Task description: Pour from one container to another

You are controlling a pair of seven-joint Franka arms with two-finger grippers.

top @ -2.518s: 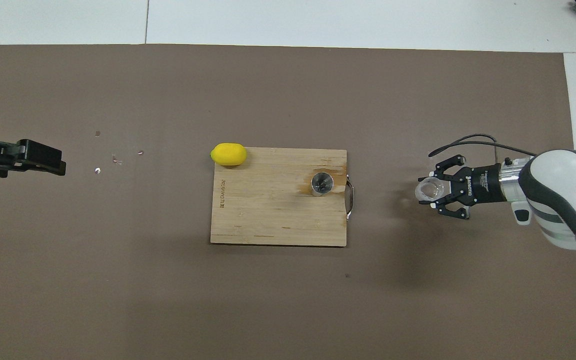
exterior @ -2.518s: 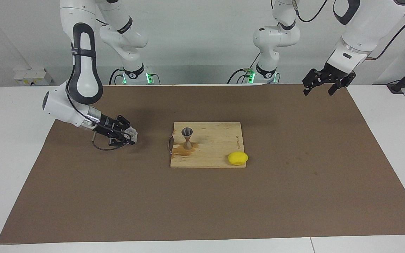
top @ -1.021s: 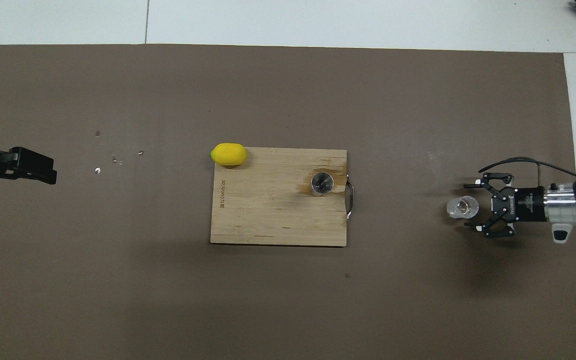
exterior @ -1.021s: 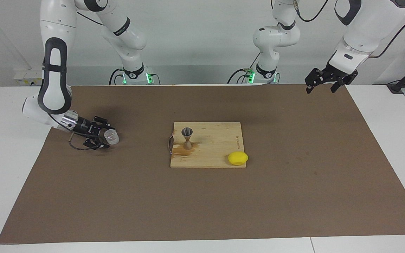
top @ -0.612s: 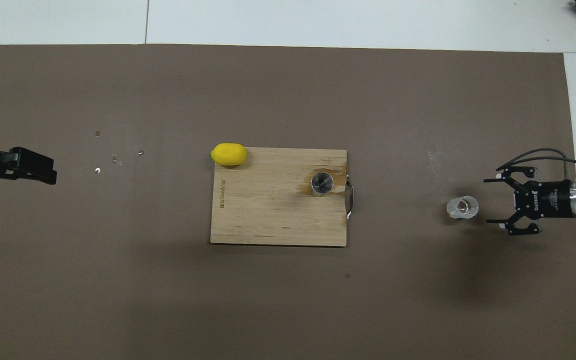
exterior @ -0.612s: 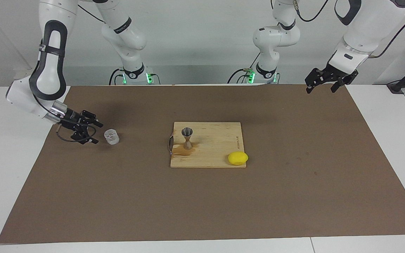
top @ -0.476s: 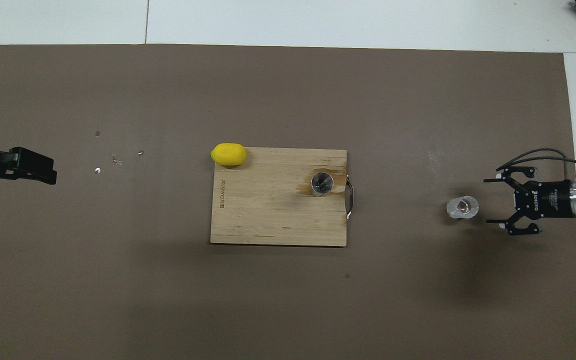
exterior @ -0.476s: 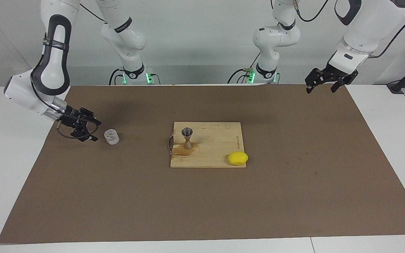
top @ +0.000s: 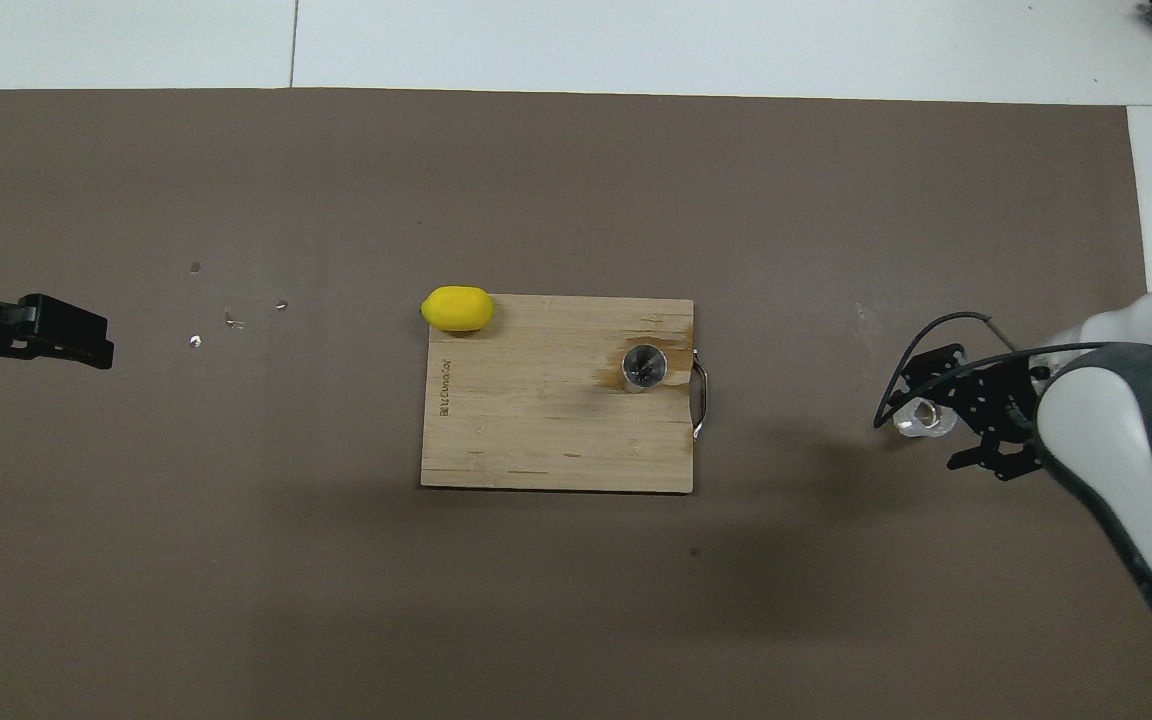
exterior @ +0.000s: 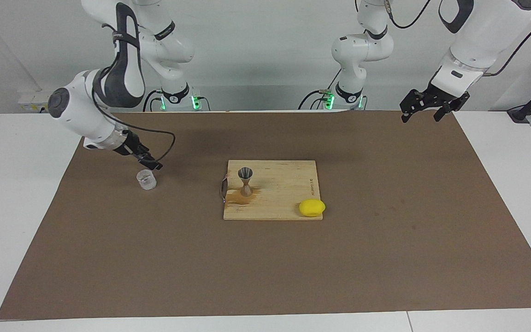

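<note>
Glass (exterior: 146,179) standing upright on the brown mat (exterior: 265,267), at the left of the facing view around mid-height, toward the right arm's end of the table, free of any grip. Right gripper (exterior: 149,162) raised just above and beside it, at the glass's upper edge in that frame, jaws apart, nothing between them. From overhead, same glass (top: 924,417) at the right of the frame, partly overlapped by the right gripper (top: 946,410), dark cable looping round.

Jigger (exterior: 245,181) upright on the wooden board (exterior: 288,184) at centre frame, near the board's handle edge, with a darker wet-looking patch on the wood around its base. Overhead, jigger (top: 644,366) seen mouth-up at the board's (top: 536,430) right side. Lemon (exterior: 312,208) at the board's lower right corner in the facing view, upper left corner from overhead (top: 457,308).

Left gripper (exterior: 427,107) waiting at the upper right of the facing view, over the mat's corner, jaws apart and empty; overhead, at the left edge (top: 56,330).
</note>
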